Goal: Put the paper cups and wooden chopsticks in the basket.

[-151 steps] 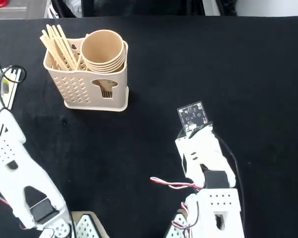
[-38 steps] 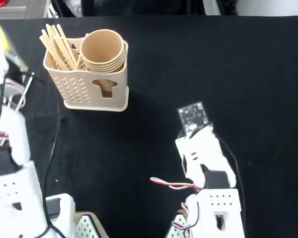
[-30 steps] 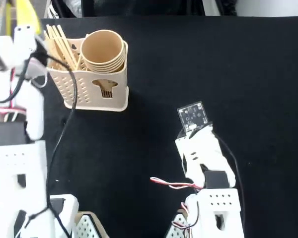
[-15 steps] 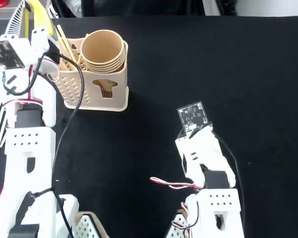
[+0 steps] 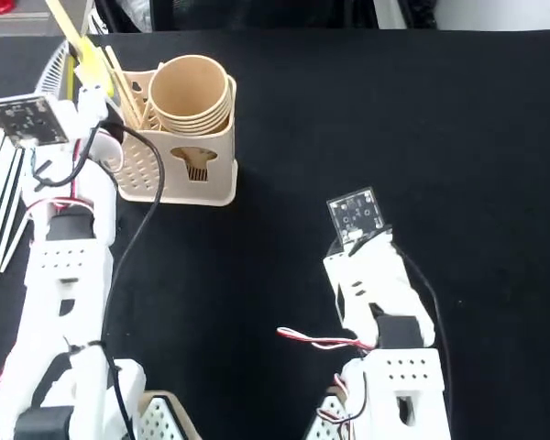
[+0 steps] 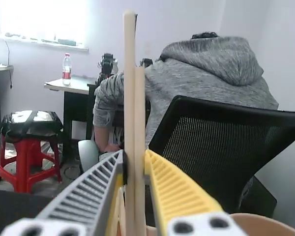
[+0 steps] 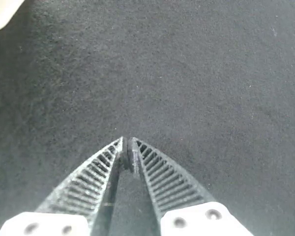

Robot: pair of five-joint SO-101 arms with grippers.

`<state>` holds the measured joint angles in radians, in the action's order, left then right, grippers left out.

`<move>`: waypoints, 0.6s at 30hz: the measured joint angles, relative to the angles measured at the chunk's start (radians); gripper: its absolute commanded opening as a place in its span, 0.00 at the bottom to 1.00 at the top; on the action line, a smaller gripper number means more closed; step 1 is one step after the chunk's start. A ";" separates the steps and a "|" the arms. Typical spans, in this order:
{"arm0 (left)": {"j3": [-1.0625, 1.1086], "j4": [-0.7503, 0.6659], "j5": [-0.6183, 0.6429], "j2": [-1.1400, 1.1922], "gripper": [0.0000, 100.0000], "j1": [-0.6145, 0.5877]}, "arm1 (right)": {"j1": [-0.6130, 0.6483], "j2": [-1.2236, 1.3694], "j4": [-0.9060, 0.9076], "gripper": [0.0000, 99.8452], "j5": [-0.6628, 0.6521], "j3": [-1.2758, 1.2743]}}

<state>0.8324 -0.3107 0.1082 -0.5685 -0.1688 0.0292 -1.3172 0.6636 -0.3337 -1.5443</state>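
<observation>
My left hand (image 6: 134, 164) grips wooden chopsticks (image 6: 130, 73) at the left end of the basket (image 5: 179, 170), paper cups (image 5: 191, 92) stacked inside. My right hand (image 7: 126, 147) is clenched empty over the worktop (image 5: 394, 110).

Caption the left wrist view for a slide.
Left pincer gripping wooden chopsticks, with a paper cup rim close by.

An office-like workroom is suggested: a mesh-backed office chair (image 6: 211, 152), a desk (image 6: 73, 87) bearing a water bottle (image 6: 66, 69), and a red stool (image 6: 27, 162) are seen beyond the black-covered table's (image 5: 394, 119) far edge.
</observation>
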 measured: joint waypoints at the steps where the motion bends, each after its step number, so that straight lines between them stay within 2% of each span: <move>1: 0.000 0.000 0.002 0.012 0.09 0.000 | 0.000 0.000 0.000 0.01 -0.003 0.000; 4: 0.005 0.009 0.002 0.055 0.18 0.000 | 0.000 0.000 0.000 0.01 -0.005 0.000; 8: -0.025 0.193 -0.002 0.058 0.19 0.000 | 0.000 0.000 0.000 0.01 -0.005 0.000; 13: -0.249 0.594 -0.002 0.015 0.19 -0.023 | 0.000 0.000 0.000 0.01 -0.005 0.000; 18: -0.600 1.079 -0.051 0.058 0.19 -0.173 | 0.000 0.000 0.000 0.01 -0.005 0.000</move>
<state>0.2325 0.7679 0.0575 -0.5102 -0.3422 0.0292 -1.3172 0.6636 -0.3383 -1.5443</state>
